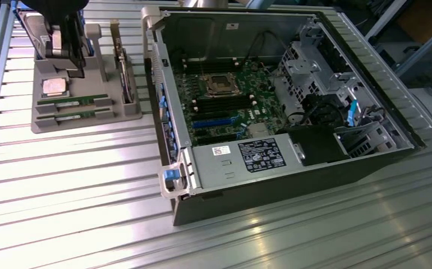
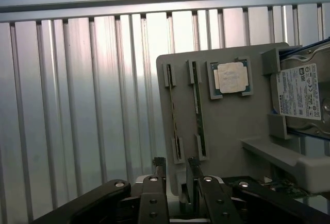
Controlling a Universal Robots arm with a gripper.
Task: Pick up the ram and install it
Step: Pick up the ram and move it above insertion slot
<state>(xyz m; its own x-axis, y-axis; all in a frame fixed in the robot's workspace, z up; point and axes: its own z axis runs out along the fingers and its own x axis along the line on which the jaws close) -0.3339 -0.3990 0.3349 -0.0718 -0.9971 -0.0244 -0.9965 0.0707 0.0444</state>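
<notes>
Ribbed metal bench (image 2: pixel 77 105): ram (image 2: pixel 174 116) (in grey tray (image 2: pixel 232 126)) lies beyond spread jaws.

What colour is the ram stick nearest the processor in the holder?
Green with a white label; the ram stick shows best in the exterior view.

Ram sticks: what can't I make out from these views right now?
- Wrist view: ram sticks edge-on in the holder; labels hidden.
- Exterior view: the tool covers most of the hard drive.
- Exterior view: memory slots on the motherboard; latch positions too small to tell.
</notes>
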